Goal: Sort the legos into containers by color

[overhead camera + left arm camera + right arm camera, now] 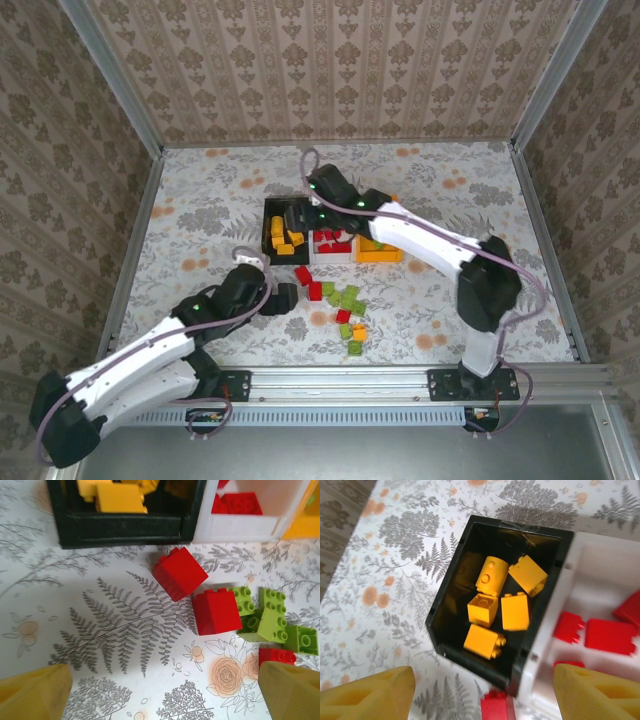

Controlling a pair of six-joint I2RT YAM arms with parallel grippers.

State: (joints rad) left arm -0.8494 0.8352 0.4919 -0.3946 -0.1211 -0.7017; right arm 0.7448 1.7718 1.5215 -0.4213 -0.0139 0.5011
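Looking down from above, the black bin (266, 215) stands on the counter (200, 200). The white bin (332, 258) touches its right side, and the orange bin (380, 256) sits beyond that. The right jaws hang over the black bin and the left jaws hover just in front of it, beside loose red and green legos (342, 303). From the left wrist, the jaws stand wide and empty, with two red bricks (179, 573) just before the black bin's front wall. From the right wrist, the jaws gape wide and empty above five yellow bricks (515, 611) lying inside the black bin.
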